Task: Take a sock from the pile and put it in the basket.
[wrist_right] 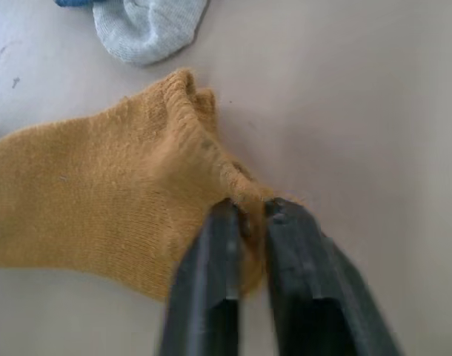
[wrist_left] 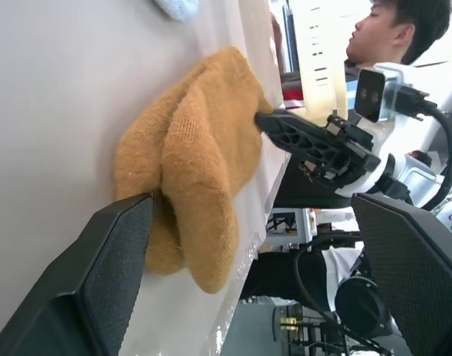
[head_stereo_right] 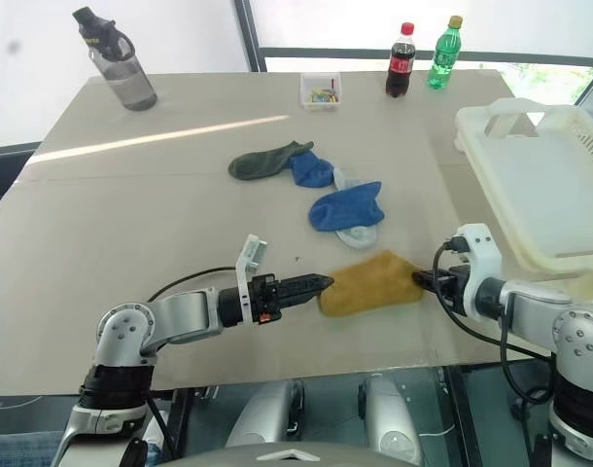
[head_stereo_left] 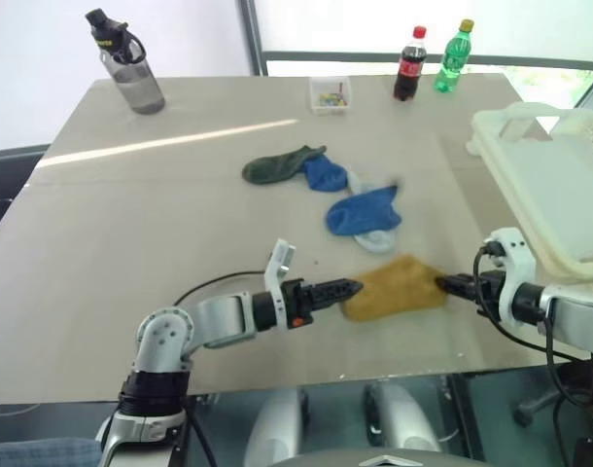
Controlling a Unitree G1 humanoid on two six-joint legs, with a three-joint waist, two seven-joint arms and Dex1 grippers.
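While lying flat on the table [head_stereo_left: 131,233], the sock [head_stereo_left: 394,288] sits between both grippers, left gripper [wrist_left: 248,297] jaws wide, right gripper [wrist_right: 248,211] jaws narrow, pinching its edge.

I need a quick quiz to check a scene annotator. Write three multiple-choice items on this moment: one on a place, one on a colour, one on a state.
1. The mustard sock lies:
A. in the basket
B. on the table, at its near edge
C. beside the grey water bottle

2. The bottle next to the cola bottle is:
A. green
B. blue
C. orange

3. The left gripper has its fingers:
A. shut on the sock
B. shut on nothing
C. wide open

Key: B, it lies flat on the tabletop; A, green plastic under a yellow cap; C, the left wrist view shows them far apart.
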